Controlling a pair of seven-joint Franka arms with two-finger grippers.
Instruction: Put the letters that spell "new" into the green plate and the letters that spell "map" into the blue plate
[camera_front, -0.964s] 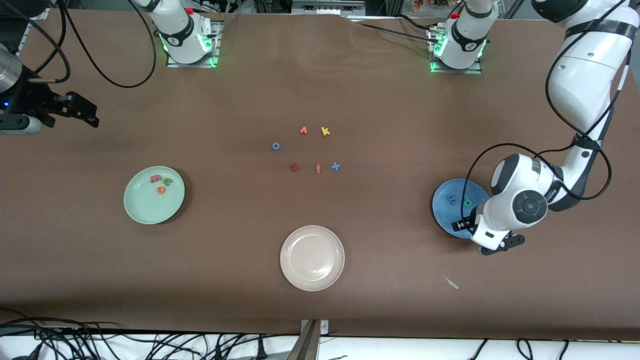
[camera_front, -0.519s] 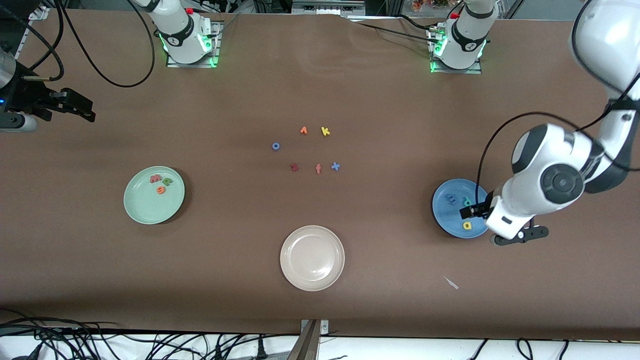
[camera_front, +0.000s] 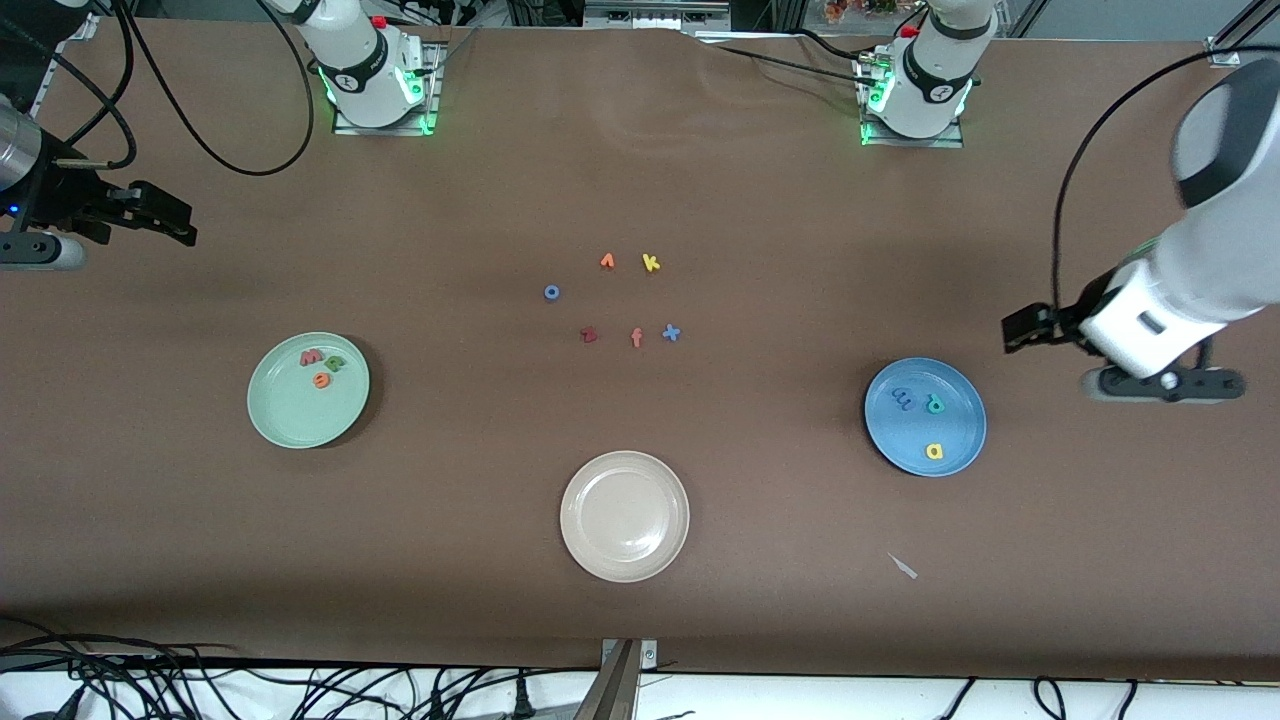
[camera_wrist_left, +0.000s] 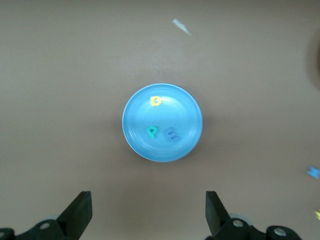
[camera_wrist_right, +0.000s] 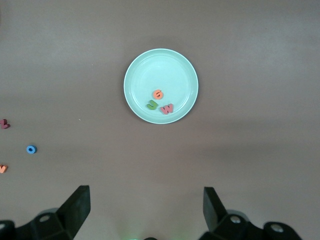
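Blue m (camera_front: 901, 401), teal p (camera_front: 935, 404) and yellow a (camera_front: 934, 451) lie in the blue plate (camera_front: 960, 432); n, e, w fill the green plate (camera_front: 285, 415). The left gripper (camera_front: 1030, 328) hangs wide and empty above bare table toward the left arm's end, while the right gripper (camera_front: 165, 220) waits wide at its own end, so no letter remains for either.

Left arm reaches in from the right edge of the front frame, its left gripper (camera_front: 1022, 328) raised at mid-right, jaws spread wide and empty; right arm waits at the upper left edge, right gripper (camera_front: 165, 215) likewise spread wide and empty, both wrists pointing down at the table.
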